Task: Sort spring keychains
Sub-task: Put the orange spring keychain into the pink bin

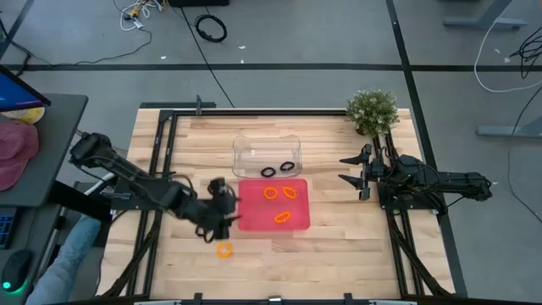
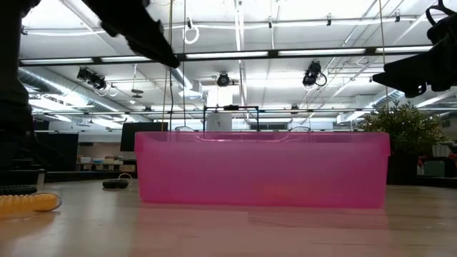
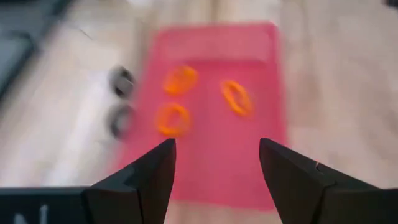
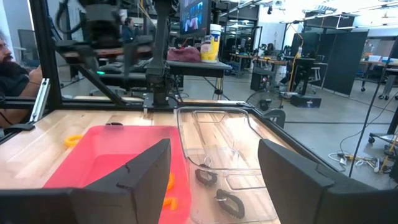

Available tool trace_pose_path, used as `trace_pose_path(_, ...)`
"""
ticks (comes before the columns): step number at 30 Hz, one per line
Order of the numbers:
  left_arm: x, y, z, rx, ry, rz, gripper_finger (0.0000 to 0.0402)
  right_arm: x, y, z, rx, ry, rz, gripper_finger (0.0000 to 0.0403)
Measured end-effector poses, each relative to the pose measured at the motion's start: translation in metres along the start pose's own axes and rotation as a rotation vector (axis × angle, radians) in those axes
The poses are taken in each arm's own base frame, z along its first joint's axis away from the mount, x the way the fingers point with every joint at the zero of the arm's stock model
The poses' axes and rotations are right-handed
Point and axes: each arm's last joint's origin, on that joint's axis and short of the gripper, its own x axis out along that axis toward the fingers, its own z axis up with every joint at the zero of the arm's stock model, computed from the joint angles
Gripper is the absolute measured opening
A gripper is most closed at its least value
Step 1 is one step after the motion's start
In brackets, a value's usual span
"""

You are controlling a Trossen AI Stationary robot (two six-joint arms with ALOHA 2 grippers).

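Overhead, an orange keychain point(image 1: 223, 250) lay lower left of the red tray point(image 1: 251, 219); wrist views showed left gripper point(image 3: 216, 163) and right gripper point(image 4: 214, 163) wide, empty.

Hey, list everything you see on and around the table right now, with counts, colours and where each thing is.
Orange keychains in tray: three, orange, in the red tray.
Loose orange keychain: one, orange, on the table near the front, left of the tray.
Black keychains: at least three, black, two in the clear bin, the rest on the table left of the tray.
Red tray: one, red, table centre.
Clear bin: one, transparent, behind the tray.
Plant: one, green, far right corner.
Cable coil: one, black, floor beyond the table.
Left gripper: open, at the tray's left edge.
Right gripper: open, right of the bin.
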Motion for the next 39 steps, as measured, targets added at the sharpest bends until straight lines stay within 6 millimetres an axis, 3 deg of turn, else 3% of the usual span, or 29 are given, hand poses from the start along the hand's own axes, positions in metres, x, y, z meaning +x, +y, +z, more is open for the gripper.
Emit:
trace_pose_path(4, -0.001, -0.03, -0.01, -0.009, 0.074, -0.108, 0.0234, 0.0, 0.0, 0.0, 0.0, 0.001, 0.0, 0.0247)
trace_pose_path(9, 0.014, -0.057, -0.031, -0.023, 0.197, -0.178, 0.0233, 0.0, 0.0, 0.0, 0.0, 0.0, 0.0, 0.0247)
trace_pose_path(17, 0.045, -0.076, -0.06, -0.209, 0.423, -0.189, 0.0233, 0.0, 0.0, 0.0, 0.0, 0.001, 0.0, 0.0247)
trace_pose_path(27, 0.085, -0.092, -0.1, -0.355, 0.626, -0.052, 0.0233, 0.0, 0.0, 0.0, 0.0, 0.0, 0.0, 0.0247)
trace_pose_path(33, 0.079, -0.1, -0.104, -0.42, 0.578, 0.01, 0.0213, 0.0, 0.0, 0.0, 0.0, 0.001, 0.0, 0.0247)
trace_pose_path(39, 0.062, -0.125, -0.093, -0.378, 0.525, -0.022, 0.0181, 0.0, 0.0, 0.0, 0.0, 0.001, 0.0, 0.0247)
